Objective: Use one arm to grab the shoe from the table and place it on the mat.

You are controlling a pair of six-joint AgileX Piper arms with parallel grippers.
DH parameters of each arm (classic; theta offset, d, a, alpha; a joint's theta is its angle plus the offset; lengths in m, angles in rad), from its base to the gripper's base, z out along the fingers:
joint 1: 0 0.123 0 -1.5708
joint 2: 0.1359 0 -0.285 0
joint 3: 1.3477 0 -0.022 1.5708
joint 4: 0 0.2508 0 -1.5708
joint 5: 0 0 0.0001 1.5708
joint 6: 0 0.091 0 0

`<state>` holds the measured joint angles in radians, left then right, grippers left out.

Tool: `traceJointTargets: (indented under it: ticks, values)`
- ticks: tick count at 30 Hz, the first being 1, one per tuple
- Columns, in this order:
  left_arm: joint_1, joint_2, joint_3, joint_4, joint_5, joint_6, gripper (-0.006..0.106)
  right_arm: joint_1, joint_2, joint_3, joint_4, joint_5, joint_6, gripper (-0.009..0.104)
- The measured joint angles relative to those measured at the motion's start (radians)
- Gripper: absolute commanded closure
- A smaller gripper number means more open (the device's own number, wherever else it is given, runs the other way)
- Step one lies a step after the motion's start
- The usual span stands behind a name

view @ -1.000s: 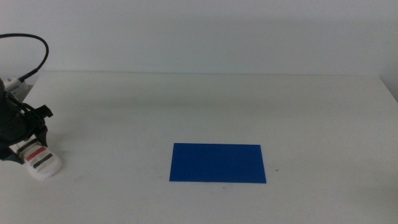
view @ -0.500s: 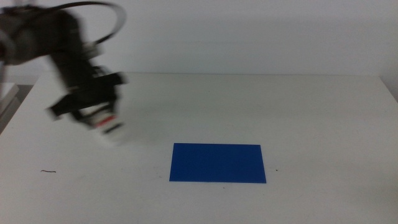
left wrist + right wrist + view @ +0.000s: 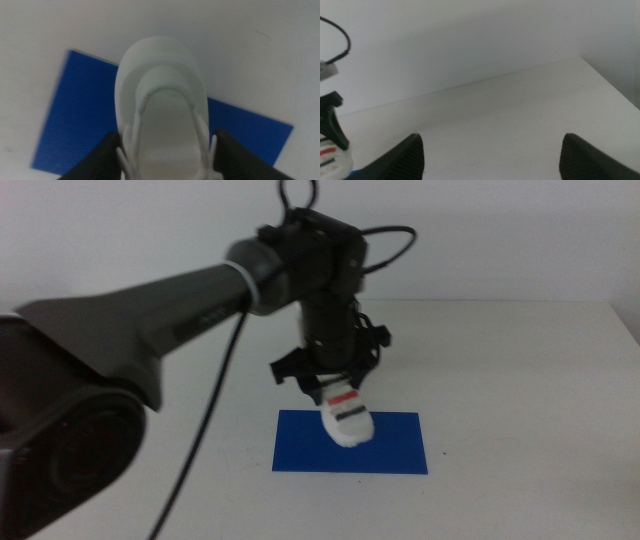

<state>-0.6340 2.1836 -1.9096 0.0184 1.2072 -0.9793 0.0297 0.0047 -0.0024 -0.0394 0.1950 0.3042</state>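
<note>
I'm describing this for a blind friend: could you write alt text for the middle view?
A dark robot arm reaches in from the left, its end effector clamped on a small white shoe with black and red straps, held toe-down over a blue mat. The mat lies on a white table.

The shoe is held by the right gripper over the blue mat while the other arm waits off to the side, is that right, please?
Not quite: the left gripper holds the shoe, not the right. The middle view shows the arm coming in from the left, and the left wrist view shows its jaws clamped on the shoe over the blue mat. The right gripper is the one waiting, open.
</note>
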Motion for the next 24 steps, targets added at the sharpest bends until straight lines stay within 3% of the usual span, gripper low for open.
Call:
traceJointTargets:
  ticks: [6,10,14,20,24]
  values:
    - [-0.036,0.03,-0.014,0.0,0.01,0.041,0.081,0.0,0.0,0.0,0.0,0.0,0.0,0.016]
    - [-0.038,0.034,-0.014,0.0,0.012,0.24,0.081,0.0,0.0,0.0,0.0,0.0,0.0,0.016]
    - [-0.038,0.034,-0.015,-0.024,0.012,0.618,0.081,0.0,0.0,0.0,0.0,0.0,0.0,0.016]
    - [-0.038,0.034,-0.007,-0.095,0.012,1.487,0.081,0.0,0.0,0.0,0.0,0.0,0.0,0.016]
    - [-0.043,0.034,0.015,-0.142,0.012,1.905,0.081,0.0,0.0,0.0,0.0,0.0,0.0,0.016]
